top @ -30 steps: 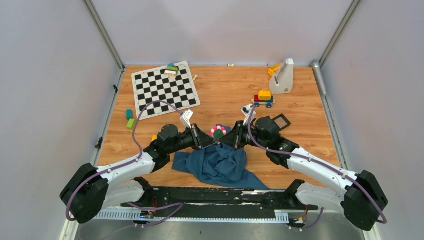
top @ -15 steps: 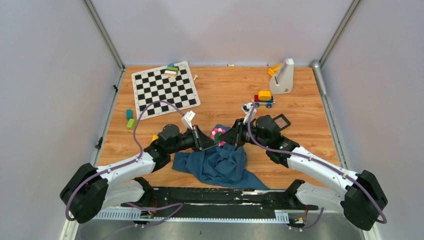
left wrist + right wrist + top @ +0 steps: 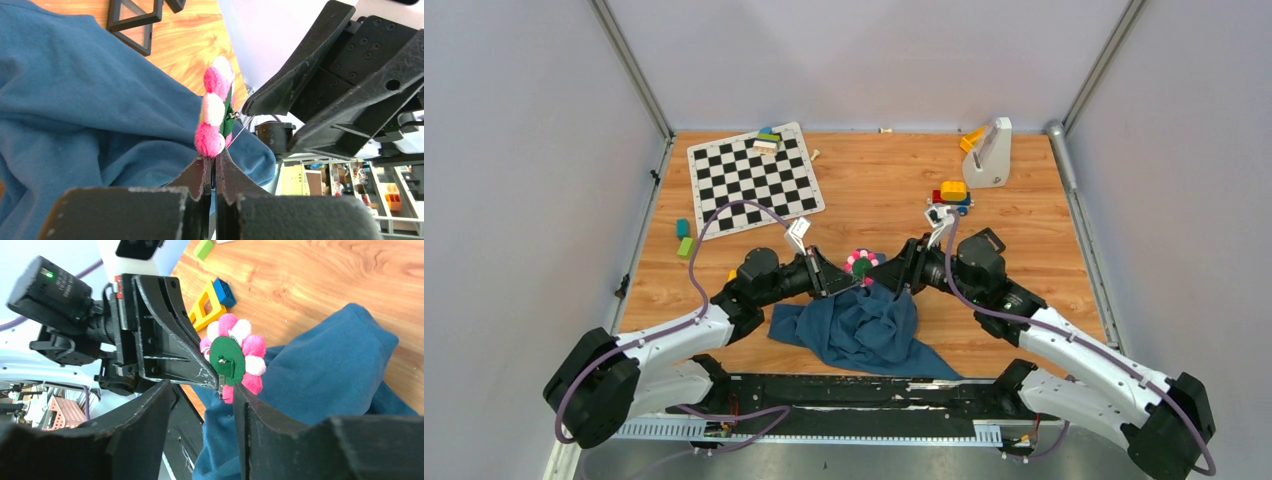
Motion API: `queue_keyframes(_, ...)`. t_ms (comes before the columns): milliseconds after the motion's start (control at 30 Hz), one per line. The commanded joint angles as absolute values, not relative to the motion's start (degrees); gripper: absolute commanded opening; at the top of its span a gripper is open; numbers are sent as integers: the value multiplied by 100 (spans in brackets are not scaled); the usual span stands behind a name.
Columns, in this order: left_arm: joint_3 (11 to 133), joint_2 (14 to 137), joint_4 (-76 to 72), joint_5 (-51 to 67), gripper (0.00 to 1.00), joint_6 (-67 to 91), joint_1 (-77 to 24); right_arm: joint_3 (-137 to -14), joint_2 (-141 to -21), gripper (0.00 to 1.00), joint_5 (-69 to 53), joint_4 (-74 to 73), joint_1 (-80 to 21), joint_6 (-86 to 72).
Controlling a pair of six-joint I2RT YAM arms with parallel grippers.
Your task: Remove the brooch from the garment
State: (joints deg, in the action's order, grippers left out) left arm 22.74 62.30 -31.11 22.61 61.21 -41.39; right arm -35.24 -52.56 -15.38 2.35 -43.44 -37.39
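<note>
- The left gripper (image 3: 214,167) has its two fingers squeezed tight together, and they pinch the bottom edge of the brooch (image 3: 215,122)
- The brooch stands up on its edge, right on top of those finger tips, with pink and white puffs in a ring
- From the right side you can see its round green back with a thin metal pin on it
- The right gripper (image 3: 202,387) has its fingers apart, and nothing sits in the gap
- The brooch is just past the tips of the right fingers, very close to them
- The garment (image 3: 859,330) lies crumpled on the wooden table (image 3: 874,190), and one fold comes up just beside the brooch
- I cannot tell if the pin is stuck in the cloth
- From above, the two grippers point at each other at the far edge of the cloth, with the brooch between them
</note>
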Motion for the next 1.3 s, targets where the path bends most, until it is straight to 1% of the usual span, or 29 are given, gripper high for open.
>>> queue_keyframes(0,2226,6276,-3677,2435,0,6364,-4064,-3397,-4825,55,-1226,255,-4323,-3613)
queue_keyframes(100,2201,6317,-3782,2477,0,6493,-4027,-3252,-4620,60,-1255,246,-4245,-3674)
queue_keyframes(167,2186,6349,-3862,2506,0,6589,-3999,-3137,-4491,61,-1282,246,-4201,-3720)
queue_keyframes(333,2158,6566,-4402,2758,0,6963,-3927,-2789,-4231,61,-1648,491,-4013,-3801)
queue_keyframes(567,2149,6817,-4894,3024,0,7259,-3895,-2410,-4169,54,-2254,1089,-3661,-4008)
queue_keyframes(733,2182,6898,-4941,3183,0,7279,-3901,-2497,-4531,57,-2608,1592,-3635,-4062)
queue_keyframes(967,2228,7008,-5075,3314,0,7392,-3901,-2578,-4940,50,-2770,1918,-3630,-4086)
queue_keyframes(1033,2244,7044,-5131,3359,0,7420,-3897,-2584,-4967,46,-2752,1938,-3623,-4075)
queue_keyframes(1200,2299,7150,-5222,3524,0,7423,-3896,-2623,-5063,32,-2710,1936,-3606,-4068)
queue_keyframes(1267,2324,7198,-5199,3587,0,7381,-3901,-2657,-5123,30,-2690,1912,-3588,-4078)
